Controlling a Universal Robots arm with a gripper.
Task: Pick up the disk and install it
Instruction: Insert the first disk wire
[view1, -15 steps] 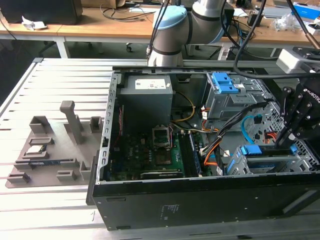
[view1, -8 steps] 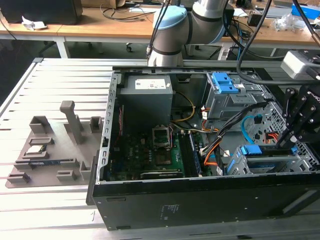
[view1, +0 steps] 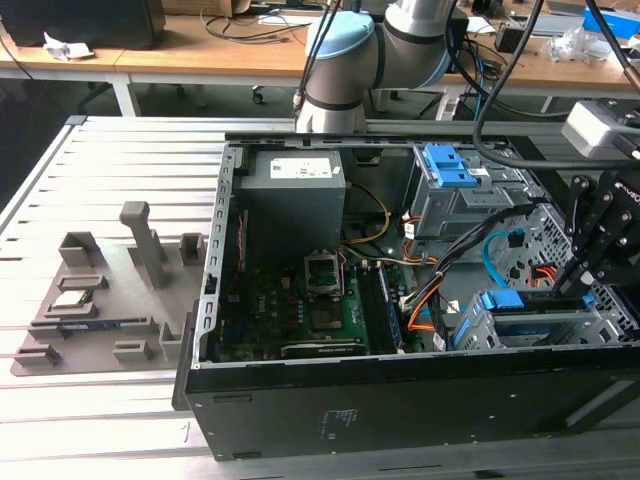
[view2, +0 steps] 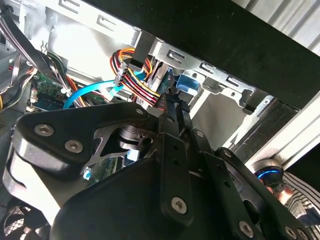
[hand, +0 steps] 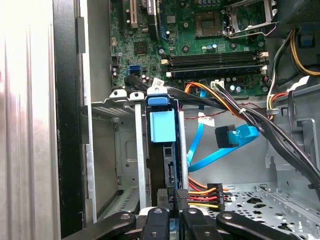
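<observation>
The disk (view1: 525, 318) lies in the grey drive cage (view1: 478, 338) at the front corner of the open computer case, on the exterior view's right, with its blue carrier bracket (view1: 497, 300) on top. In the first wrist view the disk (hand: 162, 125) stands on edge between the cage rails (hand: 141, 150). My gripper (view1: 573, 285) comes down on the disk's outer end. Its fingers (hand: 164, 200) stand almost together at that end, shut; whether they pinch any part of the bracket is hidden. In the second wrist view the gripper (view2: 175, 107) points at the blue bracket (view2: 186, 82).
A blue data cable (hand: 230, 137) and a bundle of coloured power wires (hand: 205, 192) hang close beside the cage. A second cage with two blue latches (view1: 450, 165), the power-supply box (view1: 292, 190) and the motherboard (view1: 300, 310) lie inside the case. A grey parts holder (view1: 100, 290) sits on the exterior view's left.
</observation>
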